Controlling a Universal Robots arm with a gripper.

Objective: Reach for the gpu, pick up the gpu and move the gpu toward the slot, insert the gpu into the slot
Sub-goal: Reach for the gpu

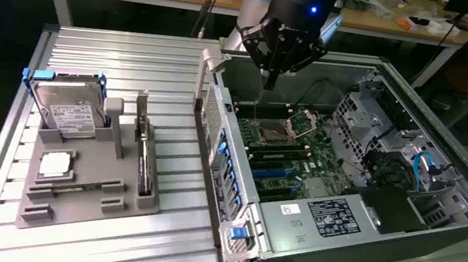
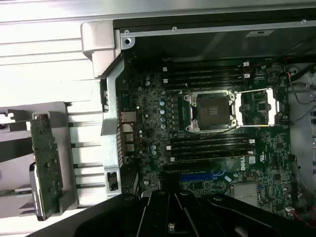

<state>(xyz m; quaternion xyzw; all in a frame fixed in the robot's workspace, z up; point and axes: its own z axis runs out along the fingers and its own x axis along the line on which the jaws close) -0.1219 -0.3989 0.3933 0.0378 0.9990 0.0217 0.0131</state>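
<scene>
The gpu (image 1: pixel 143 155) stands on its long edge in a grey holder (image 1: pixel 83 203) on the table, at the exterior view's left of the open computer case. In the wrist view the gpu (image 2: pixel 45 163) appears as a dark green card with a silver bracket end. My gripper (image 1: pixel 269 82) hangs over the far end of the case, well away from the gpu, its fingers drawn together to a point with nothing between them. Inside the case, the blue slot (image 1: pixel 277 171) lies on the green motherboard near the black memory slots. The wrist view has the slot (image 2: pixel 200 175) just beyond my gripper (image 2: pixel 170 200).
A silver hard drive (image 1: pixel 70 113) with blue rails stands in the same holder. The square CPU socket (image 1: pixel 269 132) sits mid-board with its latch open. The case's metal wall (image 1: pixel 216 136) rises between board and holder. A power supply (image 1: pixel 328 218) fills the near end. The table (image 1: pixel 122 51) is ribbed aluminium.
</scene>
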